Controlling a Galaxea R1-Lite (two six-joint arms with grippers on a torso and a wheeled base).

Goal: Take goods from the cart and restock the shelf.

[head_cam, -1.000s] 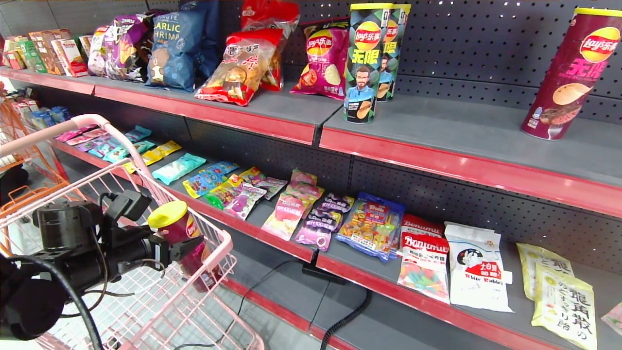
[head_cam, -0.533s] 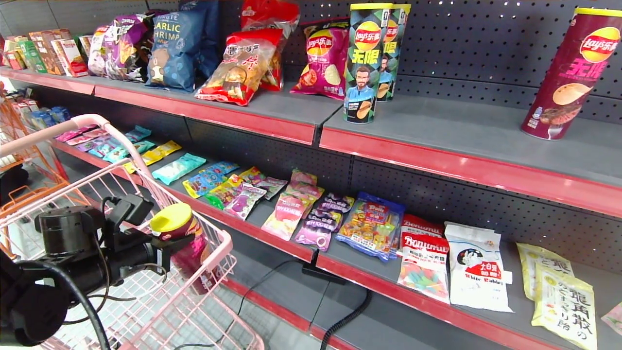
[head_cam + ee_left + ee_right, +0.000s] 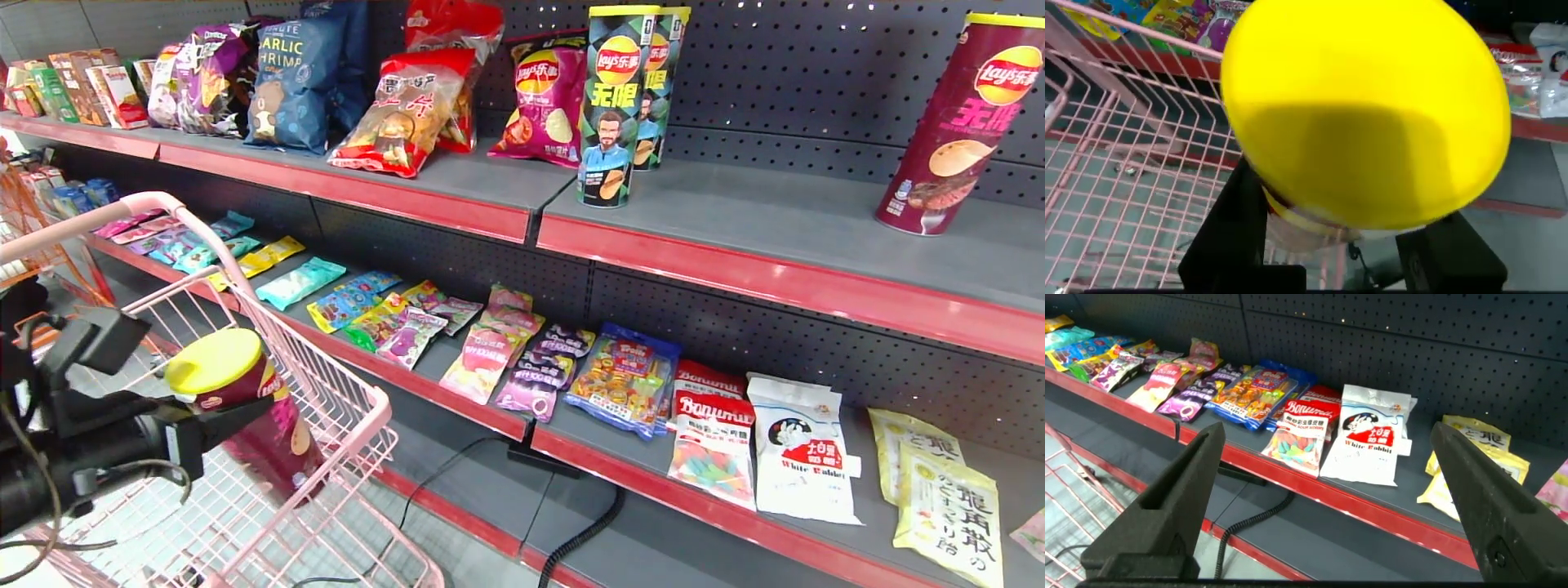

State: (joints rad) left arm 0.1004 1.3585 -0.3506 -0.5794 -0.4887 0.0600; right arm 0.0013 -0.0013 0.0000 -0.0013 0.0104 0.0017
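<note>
Right, left gripper jaws clamped on the chip can just under its yellow lid. The can is tilted, lower half inside the pink cart. Right gripper jaws wide, holding nothing, facing the lower shelf. Risk: the grip sits high, so the can could pivot or slip, and its base could snag the cart's wire rim coming out. Top shelf has bare room between the green cans and the maroon can. Its red lip needs clearing, and the neighbours could topple.
</note>
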